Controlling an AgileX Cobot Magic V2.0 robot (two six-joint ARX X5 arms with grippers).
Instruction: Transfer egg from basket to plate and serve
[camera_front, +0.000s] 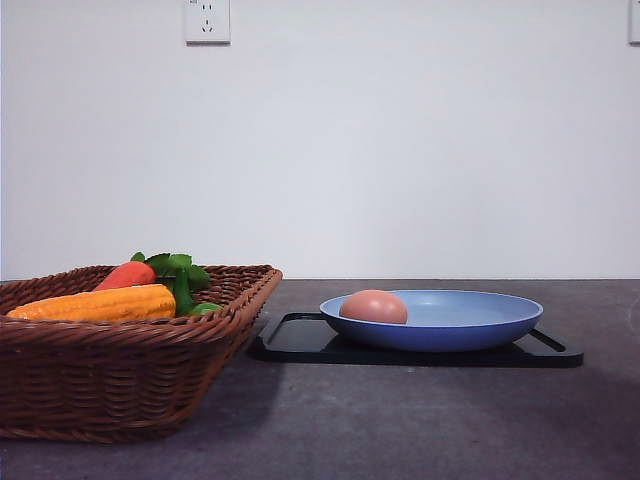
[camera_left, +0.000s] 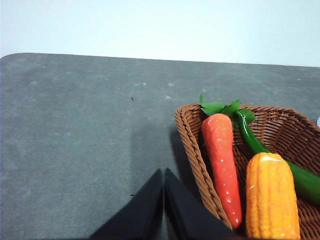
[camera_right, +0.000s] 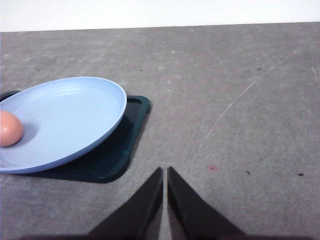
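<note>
Left fingers pressed together, empty, over bare table, the basket just beside them with carrot, corn and a green vegetable inside. Right fingers closed too, holding nothing, near the black tray. On that tray sits the plate, at three o'clock from the basket, and the egg rests in it near the nine o'clock rim.

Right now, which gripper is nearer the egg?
Right. The right gripper hovers shut over bare table beside the plate holding the egg; the left gripper sits shut outside the basket.
</note>
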